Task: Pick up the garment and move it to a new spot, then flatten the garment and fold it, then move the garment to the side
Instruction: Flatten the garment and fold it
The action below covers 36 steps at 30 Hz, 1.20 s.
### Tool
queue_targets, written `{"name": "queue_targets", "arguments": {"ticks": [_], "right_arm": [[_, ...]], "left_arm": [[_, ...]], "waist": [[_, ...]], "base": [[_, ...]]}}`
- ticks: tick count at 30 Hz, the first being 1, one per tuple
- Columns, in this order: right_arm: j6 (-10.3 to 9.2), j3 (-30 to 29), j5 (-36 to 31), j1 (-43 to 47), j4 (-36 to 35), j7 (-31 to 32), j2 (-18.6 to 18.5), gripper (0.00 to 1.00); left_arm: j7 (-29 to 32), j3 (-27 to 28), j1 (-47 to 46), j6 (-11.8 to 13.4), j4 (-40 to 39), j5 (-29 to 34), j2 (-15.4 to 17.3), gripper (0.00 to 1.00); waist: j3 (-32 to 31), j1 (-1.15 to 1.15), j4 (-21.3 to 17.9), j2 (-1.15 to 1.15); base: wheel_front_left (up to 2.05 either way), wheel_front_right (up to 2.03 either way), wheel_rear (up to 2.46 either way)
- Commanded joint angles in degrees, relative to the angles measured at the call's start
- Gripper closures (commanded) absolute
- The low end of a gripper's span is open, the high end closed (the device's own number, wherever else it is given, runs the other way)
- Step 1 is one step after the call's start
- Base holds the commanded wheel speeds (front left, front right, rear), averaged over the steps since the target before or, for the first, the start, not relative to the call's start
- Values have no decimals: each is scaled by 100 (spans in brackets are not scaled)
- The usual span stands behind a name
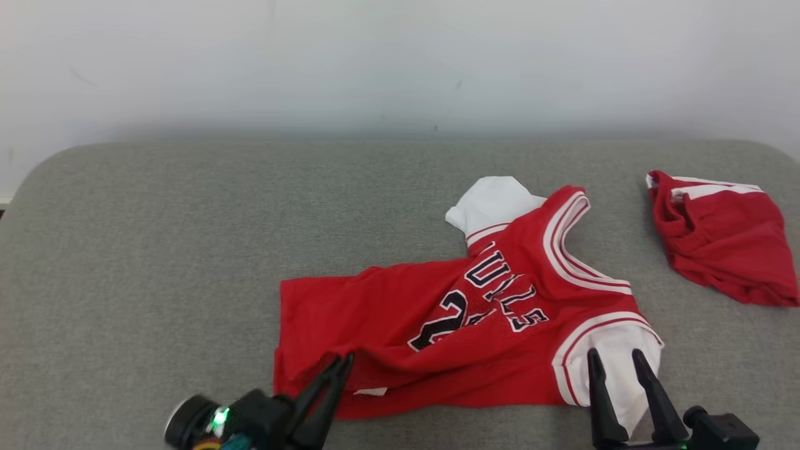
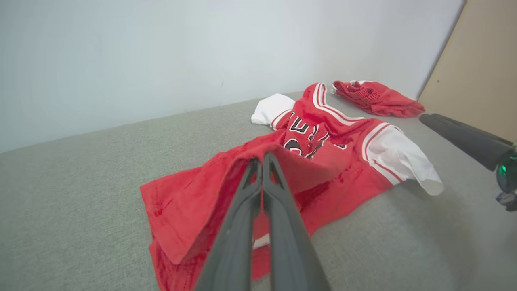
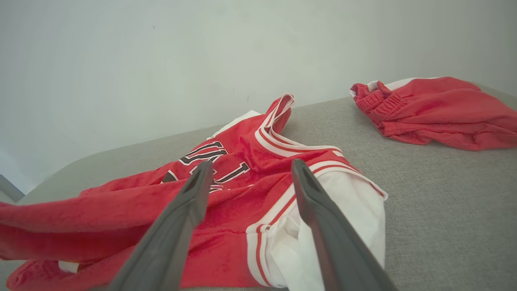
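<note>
The garment (image 1: 475, 325) is a red jersey with white sleeves and dark lettering, lying crumpled on the grey padded surface (image 1: 156, 250). My left gripper (image 1: 340, 361) is shut on the jersey's near hem, at its lower left. In the left wrist view the red fabric (image 2: 194, 202) rises in a fold pinched at the gripper's tips (image 2: 262, 157). My right gripper (image 1: 614, 355) stands open over the near white sleeve (image 1: 615, 375), with one finger on each side of the sleeve's edge. In the right wrist view the open gripper (image 3: 251, 163) frames the jersey's (image 3: 242, 190) shoulder and sleeve (image 3: 347, 218).
A second red piece, shorts with a white stripe (image 1: 719, 244), lies at the far right of the surface, apart from the jersey. A white wall (image 1: 375, 62) runs behind the surface. A tan panel (image 2: 480, 60) stands to the right. Bare grey surface lies to the left.
</note>
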Motion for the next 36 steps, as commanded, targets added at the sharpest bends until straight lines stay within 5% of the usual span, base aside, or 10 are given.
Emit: {"name": "queue_targets", "arguments": {"ticks": [1, 13, 24, 26, 27, 36], "right_arm": [[7, 35, -52, -65, 22, -25, -3, 0], [7, 72, -94, -405, 72, -25, 0, 0], [7, 118, -121, -453, 181, -25, -2, 0], [7, 146, -126, -447, 204, -25, -1, 0], [7, 145, -126, -437, 216, -25, -1, 0], [7, 34, -51, -250, 182, -25, -3, 0]], "left_arm": [[-66, 1, -242, -40, 284, 44, -61, 100], [-1125, 103, -2068, -347, 3229, -42, -349, 100], [-1724, -218, -3292, -438, 5359, -191, -553, 100], [-1760, -293, -3420, -441, 5637, -156, -609, 26], [-1775, -329, -3453, -442, 5717, -154, -652, 0], [-1776, 218, -2838, -382, 4726, -85, -725, 0]], "waist": [[69, 1, -129, 0], [499, 1, -820, 0], [551, 1, -926, 0], [520, 1, -888, 0], [501, 1, -868, 0], [336, 1, -594, 0]], "base": [[0, 0, 0], [0, 0, 0], [0, 0, 0], [0, 0, 0], [0, 0, 0], [0, 0, 0]]}}
